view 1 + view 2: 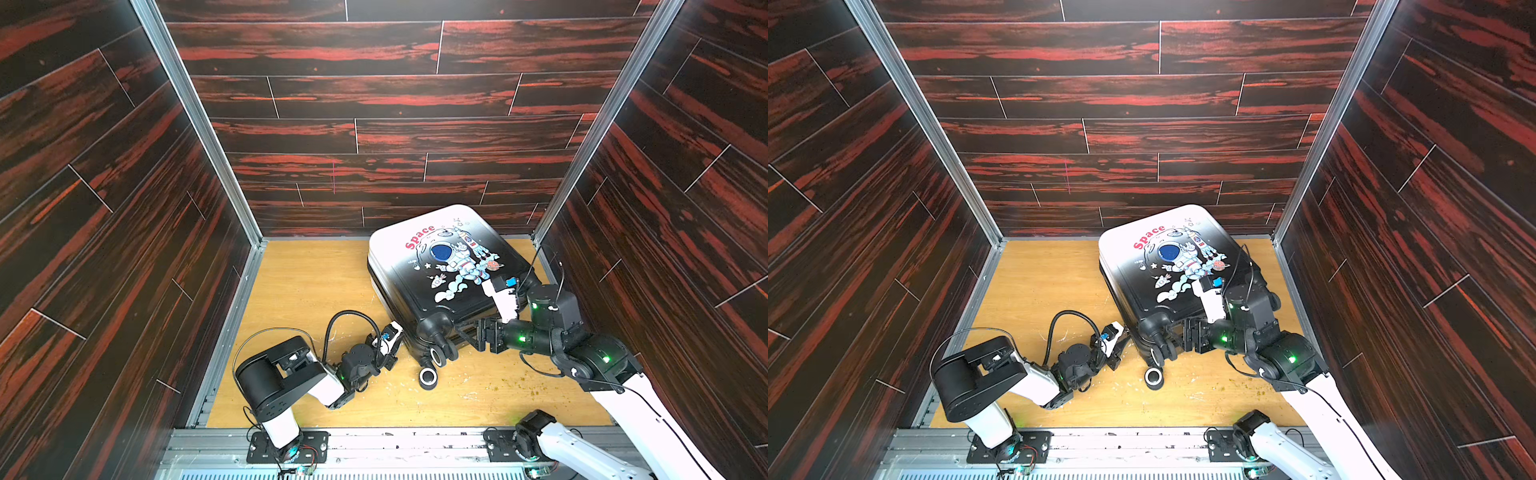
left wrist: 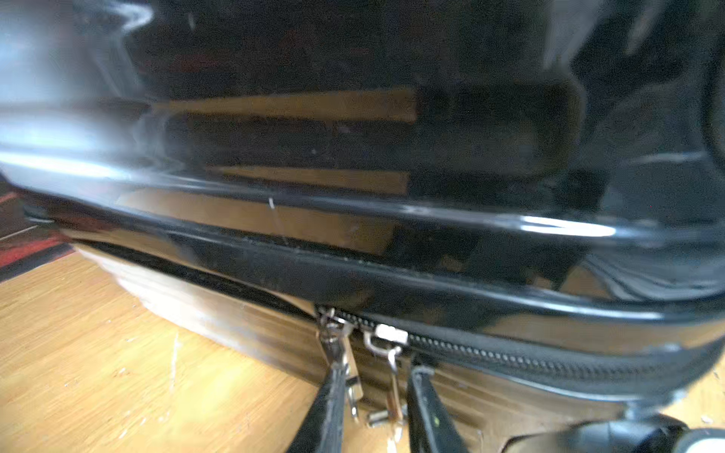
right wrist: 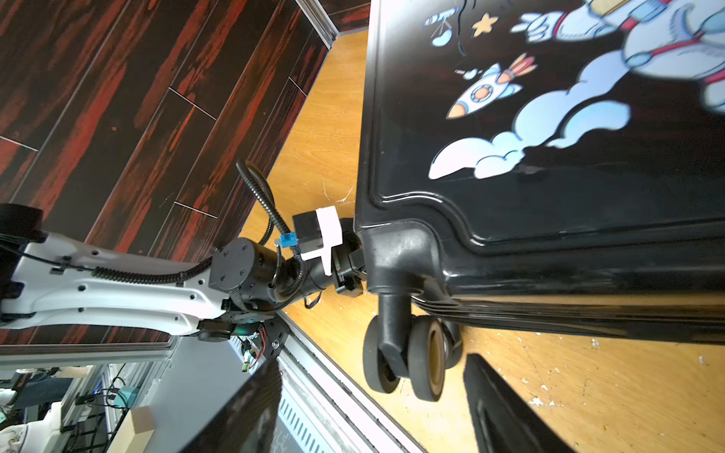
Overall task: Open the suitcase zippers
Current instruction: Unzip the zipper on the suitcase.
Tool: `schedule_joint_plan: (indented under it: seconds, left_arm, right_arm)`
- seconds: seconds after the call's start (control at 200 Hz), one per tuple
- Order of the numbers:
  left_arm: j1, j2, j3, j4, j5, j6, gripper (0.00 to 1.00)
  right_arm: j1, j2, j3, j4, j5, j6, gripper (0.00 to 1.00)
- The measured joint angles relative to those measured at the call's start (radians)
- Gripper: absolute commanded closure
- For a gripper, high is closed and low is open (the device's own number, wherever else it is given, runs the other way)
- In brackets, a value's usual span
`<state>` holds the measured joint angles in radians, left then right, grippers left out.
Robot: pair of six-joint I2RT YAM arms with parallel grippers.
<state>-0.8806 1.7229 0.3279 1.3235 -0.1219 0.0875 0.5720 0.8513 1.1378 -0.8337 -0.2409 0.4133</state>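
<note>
Beside the suitcase — left tool narrow around zippers; right tool wide.

From my remote station: the light wooden counter fills the floor of the walled cell, scuffed with white scratches and dotted with small crumbs toward its near right side. The suitcase lies flat on it, astronaut lid up, toward the far right corner, its spinner wheels pointing at the near edge. Just beside them, another of its wheels, black with a pale ring, shows against the wood.
</note>
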Motion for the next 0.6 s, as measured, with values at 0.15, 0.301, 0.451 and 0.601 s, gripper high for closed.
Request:
schedule_joint_plan:
  seconds: [0.15, 0.301, 0.451, 0.601]
  left_arm:
    - [0.002, 0.024, 0.031, -0.007, 0.062, -0.002, 0.93]
    - [0.008, 0.026, 0.037, -0.013, 0.094, -0.013, 1.0]
    - [0.012, 0.026, 0.037, -0.012, 0.108, -0.02, 1.0]
    - [0.019, 0.026, 0.037, -0.012, 0.128, -0.023, 1.0]
  right_arm:
    - [0.0, 0.002, -0.001, -0.04, 0.002, 0.0, 0.26]
    - [0.0, 0.002, -0.034, -0.076, 0.009, 0.003, 0.25]
    - [0.0, 0.014, -0.079, -0.11, 0.029, 0.017, 0.2]
    - [0.0, 0.071, -0.09, -0.114, 0.034, 0.037, 0.12]
